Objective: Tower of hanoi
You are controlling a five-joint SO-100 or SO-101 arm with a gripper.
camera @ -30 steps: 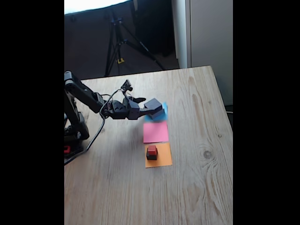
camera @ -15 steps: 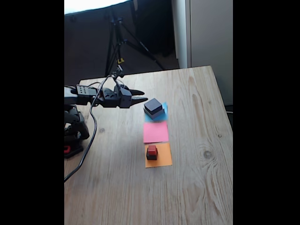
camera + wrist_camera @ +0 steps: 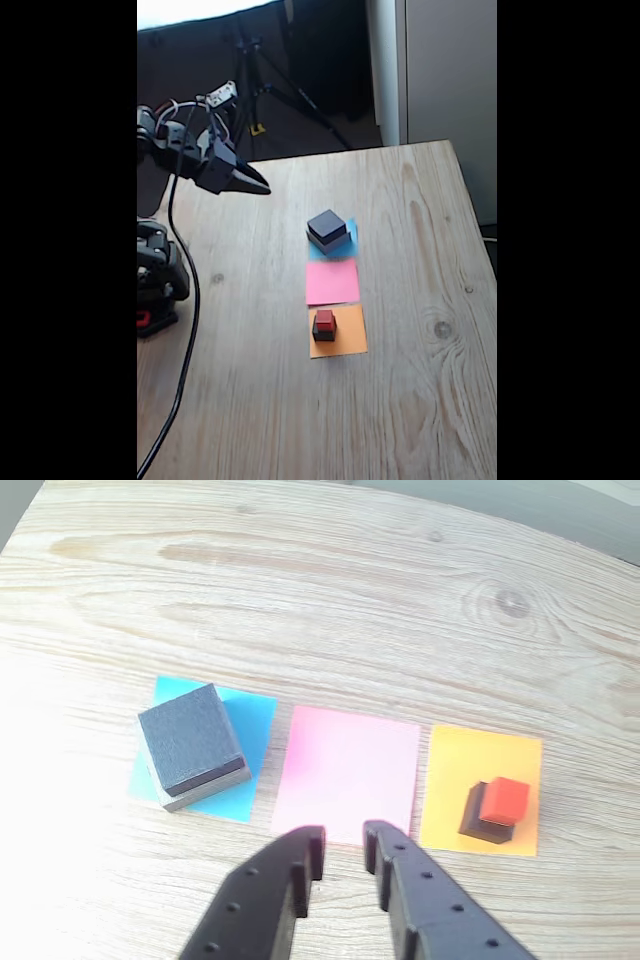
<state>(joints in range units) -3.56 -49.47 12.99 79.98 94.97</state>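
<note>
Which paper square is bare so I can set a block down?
The pink square is bare, between the blue square, holding the black block on grey, and the orange square, holding the red cube on dark grey. Wide bare wood surrounds them.

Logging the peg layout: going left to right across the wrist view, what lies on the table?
Blue paper square carrying the black block on the grey block → bare pink paper square → orange paper square carrying the red cube on the small dark grey block.

Arm was all black plastic, gripper fingers pointed with small round holes, black cable trailing down, red mark at base.
</note>
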